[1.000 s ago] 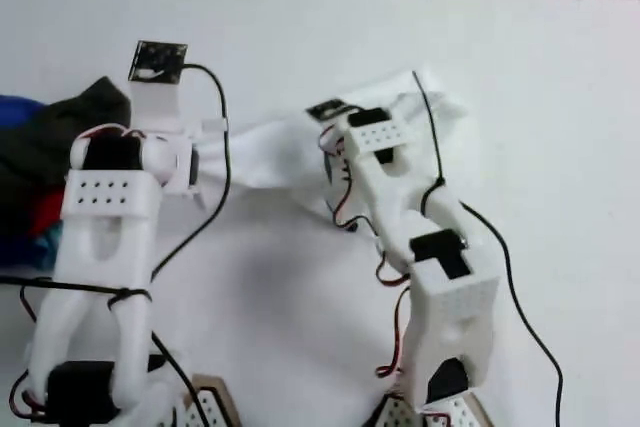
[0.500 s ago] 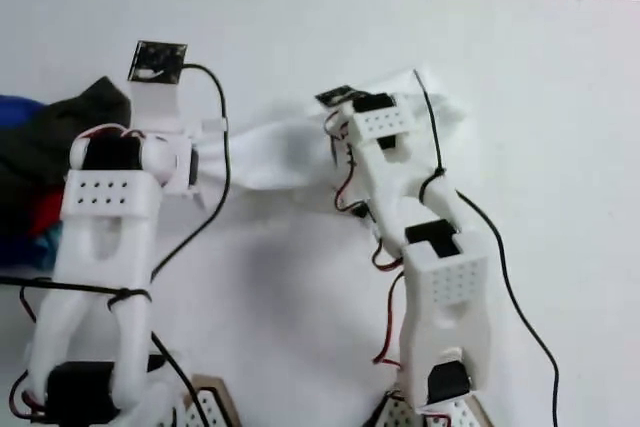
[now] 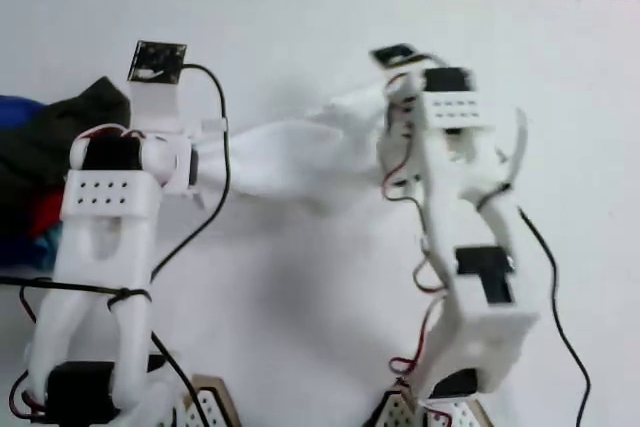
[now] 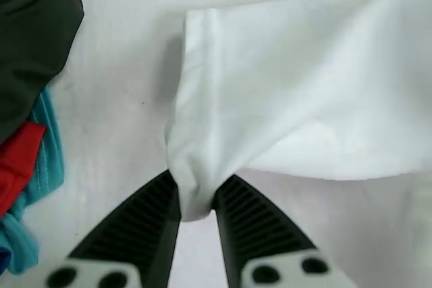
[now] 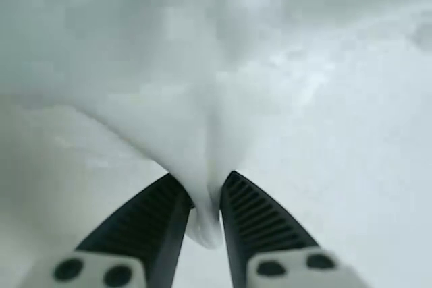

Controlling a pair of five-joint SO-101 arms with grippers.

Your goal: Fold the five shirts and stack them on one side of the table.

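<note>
A white shirt (image 3: 290, 152) lies stretched across the middle of the white table between the two arms. My left gripper (image 4: 198, 208) is shut on a bunched corner of the white shirt (image 4: 304, 92), at its end nearest the clothes pile. My right gripper (image 5: 205, 220) is shut on a pinched fold of the same white shirt (image 5: 216, 106) at its other end. In the high view the left arm (image 3: 110, 197) stands at the left and the right arm (image 3: 450, 127) sits right of centre, its hold on the cloth lifted a little.
A pile of clothes, dark green (image 3: 60, 132), red (image 3: 40, 212) and teal, lies at the table's left edge; the dark garment (image 4: 30, 38) and teal cloth (image 4: 47, 160) also show beside my left gripper. Bare table (image 3: 560, 77) extends to the right and back.
The right arm has swung to the right and farther back with the shirt's end in its grip, pulling the cloth out longer. The left arm has kept still.
</note>
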